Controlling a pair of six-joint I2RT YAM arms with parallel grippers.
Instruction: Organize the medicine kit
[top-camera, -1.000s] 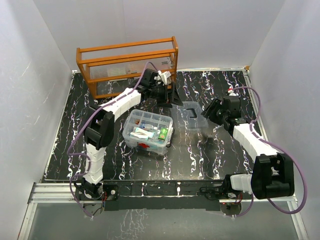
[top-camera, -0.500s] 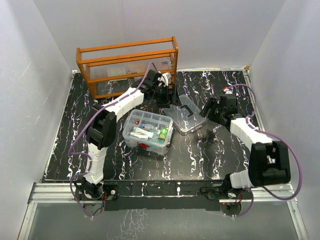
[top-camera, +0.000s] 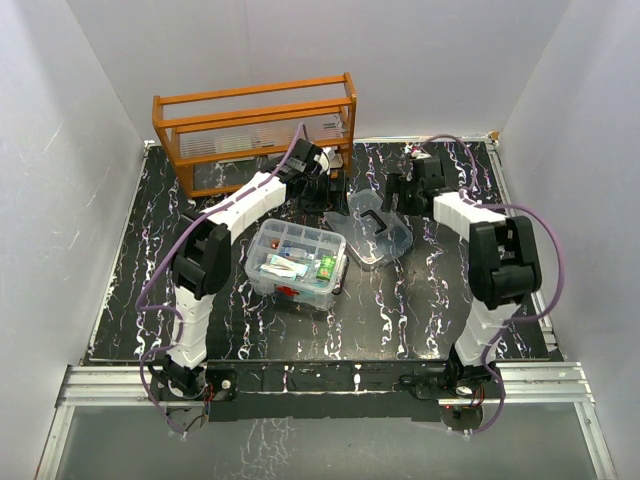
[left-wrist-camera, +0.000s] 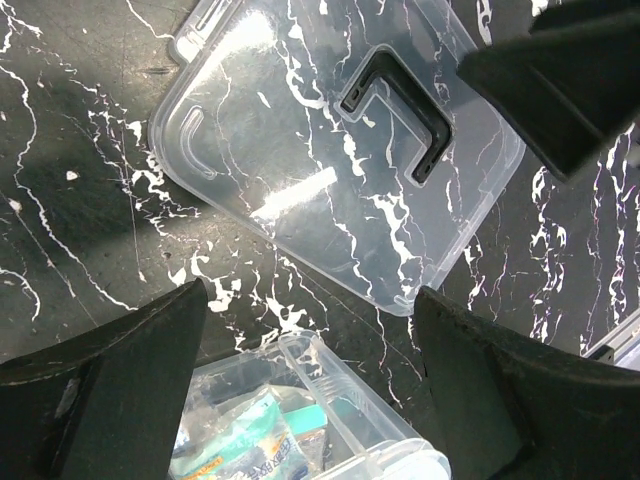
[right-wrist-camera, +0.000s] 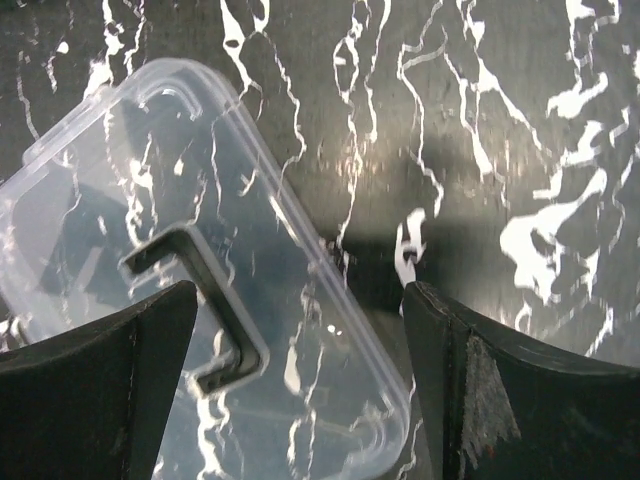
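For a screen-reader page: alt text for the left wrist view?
A clear lid with a dark handle lies flat on the black marbled table, framed by the open left pincer. A corner of the medicine kit shows below.

No text can be read with certainty. One packet (left-wrist-camera: 255, 450) inside the medicine kit (left-wrist-camera: 350, 425) carries printed letters, but they are too blurred to make out.
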